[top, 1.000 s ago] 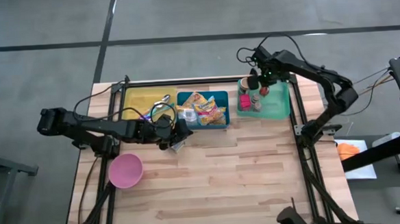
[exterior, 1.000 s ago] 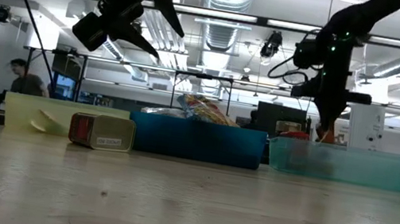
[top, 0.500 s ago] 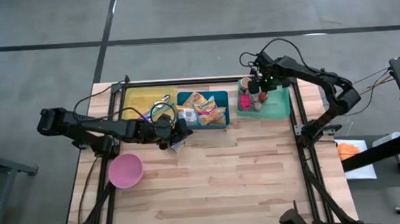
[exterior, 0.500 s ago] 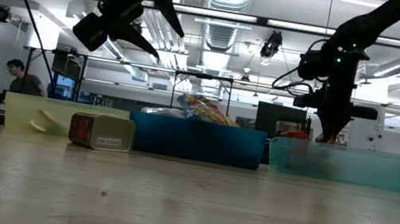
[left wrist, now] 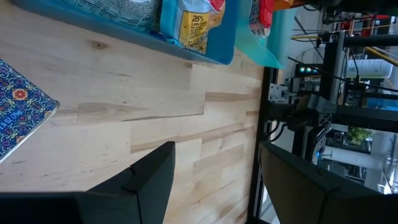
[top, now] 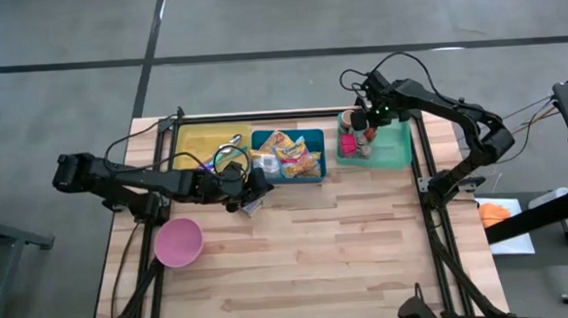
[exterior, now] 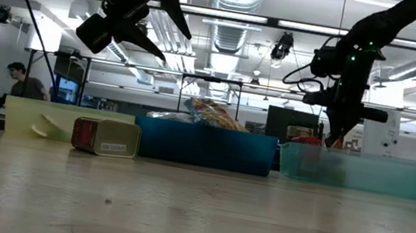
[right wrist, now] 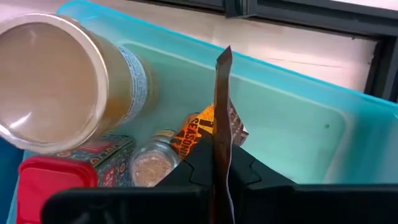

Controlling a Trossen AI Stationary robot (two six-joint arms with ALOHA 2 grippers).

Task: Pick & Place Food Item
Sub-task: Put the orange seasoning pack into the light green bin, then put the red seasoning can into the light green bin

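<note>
My right gripper (top: 360, 126) hangs over the left part of the teal bin (top: 395, 148), shut on a thin brown-and-orange seasoning packet (right wrist: 219, 93) that shows edge-on. In the bin lie a clear jar (right wrist: 59, 81), a red-lidded tin (right wrist: 68, 171) and a small spice jar (right wrist: 152, 165). My left gripper (top: 257, 192) stands open above the table in front of the blue bin (top: 313, 148), with nothing between its fingers. A blue patterned tin (left wrist: 18, 109) lies on the wood just beside it. My right gripper pinches the seasoning packet between its two fingers (right wrist: 239, 171), which come from above and point steeply down. The packet's flat faces (right wrist: 217, 140) lie against the fingers and its free end (right wrist: 224, 55) reaches down into the teal bin. Whether that end touches the bin floor I cannot tell.
A yellow bin (top: 200, 144) with a spoon stands at the far left of the row. The blue bin holds snack packets (top: 289, 154). A pink bowl (top: 178, 241) sits near the left edge. Bare wood (top: 347, 253) fills the near half of the table.
My right gripper has moved down slightly over the teal bin, still shut on the packet. My left arm has kept still.
</note>
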